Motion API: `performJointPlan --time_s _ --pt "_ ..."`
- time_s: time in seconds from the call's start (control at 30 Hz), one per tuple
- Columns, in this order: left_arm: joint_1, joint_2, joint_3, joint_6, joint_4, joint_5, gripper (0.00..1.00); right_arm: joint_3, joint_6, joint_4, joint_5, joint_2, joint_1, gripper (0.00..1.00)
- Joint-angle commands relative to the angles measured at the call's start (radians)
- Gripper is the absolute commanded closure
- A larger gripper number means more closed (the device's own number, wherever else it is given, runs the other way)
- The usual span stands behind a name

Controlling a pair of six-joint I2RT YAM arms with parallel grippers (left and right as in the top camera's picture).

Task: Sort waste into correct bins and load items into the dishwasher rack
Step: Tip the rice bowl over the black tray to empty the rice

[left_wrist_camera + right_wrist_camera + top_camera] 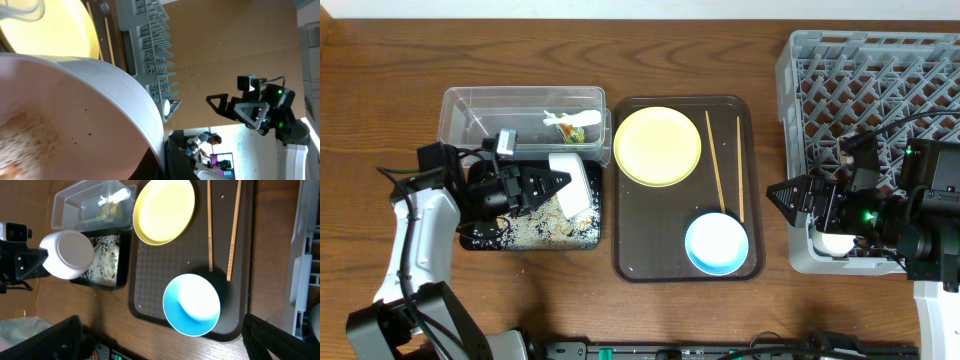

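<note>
Closest to the robot's side, the light-blue bowl point(717, 243) sits upright in the near right corner of the brown serving tray point(655, 235). To its left lies the black tray point(530, 247), its floor strewn with white rice grains point(535, 226). The left gripper point(552, 182) is clamped on the rim of the white-pinkish bowl point(572, 185) and holds it tipped on its side above that tray. The left wrist view shows beige residue on the bowl's inner wall. On the other side, the right gripper point(773, 196) hangs empty with its fingers spread wide, between the serving tray and the near left corner of the dishwasher rack point(880, 70). Under that arm, a small white cup point(835, 243) rests in a near compartment of the rack, partly hidden. Farther back on the serving tray, the two chopsticks point(716, 165) lie almost parallel, running away from the blue bowl, with the yellow plate point(657, 146) flat just to their left. Farthest on the left, the clear tub point(470, 100) touches the black tray's far edge and holds the crumpled snack wrapper point(570, 130) at its right end.
</note>
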Motion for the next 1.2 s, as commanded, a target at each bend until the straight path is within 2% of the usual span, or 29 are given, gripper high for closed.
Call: performJointPlan --time_s 0.0,0.1,0.2,0.23,0.27,0.37,0.4,0.47,0.53,0.6,0.7,0.77,0.8,0.87,0.9,0.93,1.0,1.07,1.17 --pt "0.006 0.034 -0.023 0.031 0.03 -0.026 0.94 0.011 0.0 -0.003 -0.008 0.0 0.01 0.01" --pt "0.014 0.076 -0.025 0.03 0.063 -0.043 0.94 0.011 0.0 -0.003 -0.008 0.0 0.01 0.01" --pt "0.03 0.134 -0.025 0.021 0.068 0.088 0.94 0.011 0.0 -0.007 -0.008 0.0 0.01 0.01" --pt "0.035 0.154 -0.023 -0.024 0.056 0.098 0.94 0.011 0.0 -0.008 -0.008 0.0 0.01 0.01" --pt "0.037 0.166 -0.023 -0.04 0.061 0.099 0.94 0.011 0.0 -0.008 -0.008 0.0 0.01 0.01" --pt "0.053 0.194 -0.023 0.02 0.092 0.073 0.94 0.011 0.0 -0.008 -0.008 0.0 0.01 0.01" --pt "0.06 0.203 -0.023 0.011 0.113 0.048 0.94 0.011 0.0 -0.008 -0.008 0.0 0.01 0.01" --pt "0.074 0.224 -0.023 -0.021 0.103 0.1 0.94 0.011 0.0 -0.008 -0.008 0.0 0.01 0.01" --pt "0.076 0.229 -0.023 0.031 0.101 0.073 0.94 0.011 0.0 -0.008 -0.008 0.0 0.01 0.01" --pt "0.076 0.229 -0.023 0.018 0.094 0.023 0.94 0.011 0.0 -0.008 -0.008 0.0 0.01 0.01" --pt "0.067 0.227 -0.027 0.067 -0.037 0.099 0.94 0.011 0.0 -0.01 -0.008 0.0 0.01 0.01" --pt "0.063 0.226 -0.029 0.154 -0.037 0.054 0.94 0.011 0.0 -0.009 -0.008 0.0 0.01 0.01" --pt "0.064 0.228 -0.029 0.158 -0.007 0.003 0.94 0.011 0.0 -0.008 -0.008 0.0 0.01 0.01" --pt "0.074 0.23 -0.029 0.048 0.022 -0.036 0.94 0.011 0.0 -0.008 -0.008 0.0 0.01 0.01" --pt "0.075 0.23 -0.029 0.032 0.005 0.031 0.94 0.011 0.0 -0.01 -0.008 0.0 0.01 0.01" --pt "0.073 0.229 -0.029 0.071 -0.013 0.099 0.94 0.011 -0.001 -0.011 -0.008 0.0 0.01 0.01" --pt "0.075 0.228 -0.027 0.095 0.021 0.06 0.94 0.011 0.0 -0.01 -0.008 0.0 0.01 0.01" --pt "0.081 0.229 -0.028 0.033 0.031 0.013 0.94 0.011 0.0 -0.007 -0.008 0.0 0.01 0.01" --pt "0.067 0.225 -0.025 0.041 -0.042 0.099 0.94 0.011 -0.001 -0.008 -0.007 0.0 0.01 0.01"
